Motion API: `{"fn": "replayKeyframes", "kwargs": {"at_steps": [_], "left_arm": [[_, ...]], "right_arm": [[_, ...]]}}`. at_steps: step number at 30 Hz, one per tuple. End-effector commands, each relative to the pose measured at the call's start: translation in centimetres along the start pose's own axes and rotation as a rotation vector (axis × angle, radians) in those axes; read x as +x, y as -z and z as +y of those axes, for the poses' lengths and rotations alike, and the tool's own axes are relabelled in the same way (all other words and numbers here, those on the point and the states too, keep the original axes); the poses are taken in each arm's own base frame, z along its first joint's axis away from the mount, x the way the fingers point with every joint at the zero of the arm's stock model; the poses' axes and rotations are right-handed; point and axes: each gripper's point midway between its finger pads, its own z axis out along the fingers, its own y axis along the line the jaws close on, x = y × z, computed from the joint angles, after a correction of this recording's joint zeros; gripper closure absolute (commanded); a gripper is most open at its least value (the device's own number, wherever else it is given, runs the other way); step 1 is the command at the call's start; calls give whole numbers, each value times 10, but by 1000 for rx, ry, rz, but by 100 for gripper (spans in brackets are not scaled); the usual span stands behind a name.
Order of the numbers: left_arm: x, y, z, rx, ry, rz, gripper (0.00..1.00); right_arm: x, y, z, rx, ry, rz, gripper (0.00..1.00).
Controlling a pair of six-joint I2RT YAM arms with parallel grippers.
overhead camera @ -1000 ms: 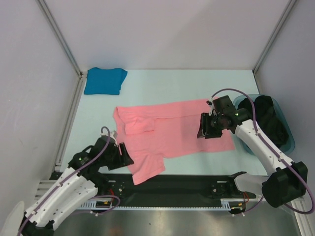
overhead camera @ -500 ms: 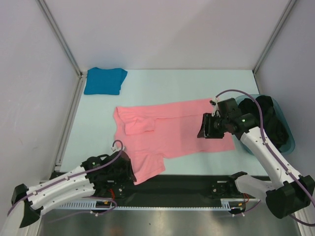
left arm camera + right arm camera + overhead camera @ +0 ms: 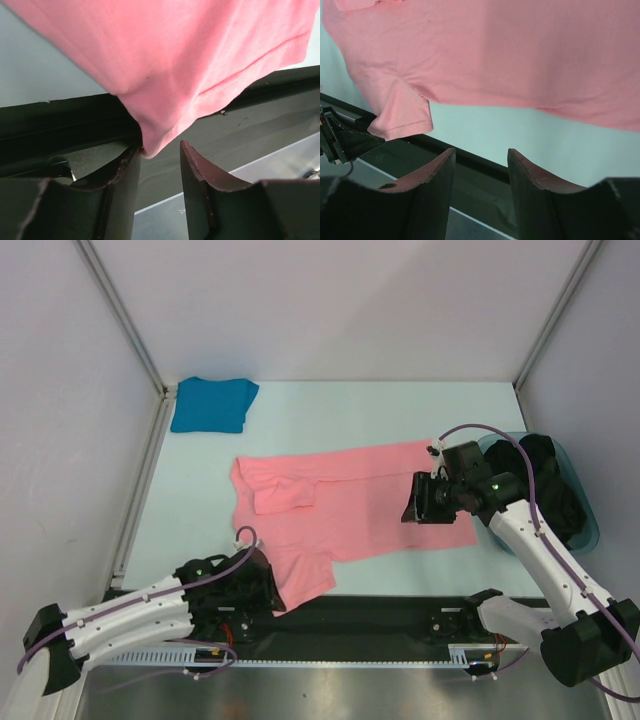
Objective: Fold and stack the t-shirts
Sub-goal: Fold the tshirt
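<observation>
Worktop point(image 3: 330, 410): pale green.
Pink shirt point(image 3: 360, 510): spread out, middle.
Blue shirt point(image 3: 212, 405): folded, far left corner.
My left tool point(image 3: 160, 150): apart, at pink sleeve tip.
My right tool point(image 3: 480, 156): apart, above pink shirt.

left gripper point(image 3: 159, 150) | dropped, slid toward front edge to pink t-shirt point(image 3: 350, 505) sleeve corner | right gripper point(image 3: 480, 152) | edged slightly right

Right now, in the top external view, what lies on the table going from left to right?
folded teal-blue t-shirt → spread-out pink t-shirt → teal tub
</observation>
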Motion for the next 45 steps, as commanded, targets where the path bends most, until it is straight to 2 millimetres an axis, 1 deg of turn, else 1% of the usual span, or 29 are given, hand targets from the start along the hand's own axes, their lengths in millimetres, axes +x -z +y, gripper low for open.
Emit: {"fn": "replayKeyframes", "kwargs": {"at_steps": [1,4,6,7,8,9,10,11,13,14,16,17,18,21,22,24,25,26,27,28,30,31,32,34,36,37,38,40,45], "left_arm": [[4,-5,-5,20,7,22,58],[5,-5,-5,26,11,28,60],[3,-3,-9,41,11,19,70],[3,-1,-6,26,13,17,79],[-4,5,-12,35,11,-21,98],[-7,11,-11,23,12,-37,100],[-13,15,-13,21,11,-69,100],[-27,26,-25,39,6,-133,100],[-36,33,-26,-6,-23,-166,100],[-45,45,-40,7,-37,-195,100],[-57,48,-37,-89,-118,-219,100],[-68,58,-51,-82,-137,-244,100],[-74,60,-54,-97,-196,-251,100],[-102,63,-71,-100,-268,-282,100],[-106,61,-76,-85,-281,-270,100],[-127,58,-82,-81,-303,-291,100],[-129,56,-87,-56,-313,-278,100],[-137,52,-86,-59,-328,-268,100],[-144,50,-94,-32,-342,-279,100],[-149,48,-97,-21,-350,-281,100],[-154,42,-105,9,-395,-258,100],[-155,39,-107,9,-409,-248,100],[-157,39,-112,23,-440,-239,100],[-159,35,-115,27,-459,-226,100],[-160,33,-117,56,-472,-221,100],[-163,31,-114,58,-457,-220,100],[-164,31,-113,68,-460,-215,100],[-167,31,-108,71,-450,-207,100],[-172,33,-94,75,-430,-206,100]], "right_arm": [[1,4,1,-3,6,-13,48],[1,3,1,-2,5,-12,48],[0,4,1,-1,6,-16,48],[1,3,0,1,1,-14,48],[1,2,0,1,0,-9,48],[1,1,0,3,-3,-5,48],[0,1,-1,9,-4,-5,48],[1,-2,-5,32,-7,4,48],[1,-3,-11,65,-24,14,48],[-1,-5,-19,107,-36,15,49],[0,-7,-28,146,-80,22,52],[-1,-8,-34,173,-100,23,54],[1,-11,-44,204,-136,44,55],[4,-18,-66,298,-195,59,59],[3,-19,-75,338,-225,53,61],[3,-18,-100,454,-255,25,70],[3,-16,-112,498,-286,6,72],[4,-14,-124,551,-328,-18,78],[3,-15,-130,562,-361,-35,80],[11,-15,-141,578,-417,-35,82],[14,-16,-151,600,-537,-90,83],[27,-20,-157,611,-599,-86,83],[25,-15,-161,591,-672,-145,83],[12,-18,-164,548,-729,-271,83],[16,-16,-181,611,-790,-363,82],[18,-14,-188,645,-805,-388,81],[28,-20,-193,659,-813,-380,80],[22,-19,-203,653,-870,-461,78],[31,-26,-222,734,-918,-485,71]]}}
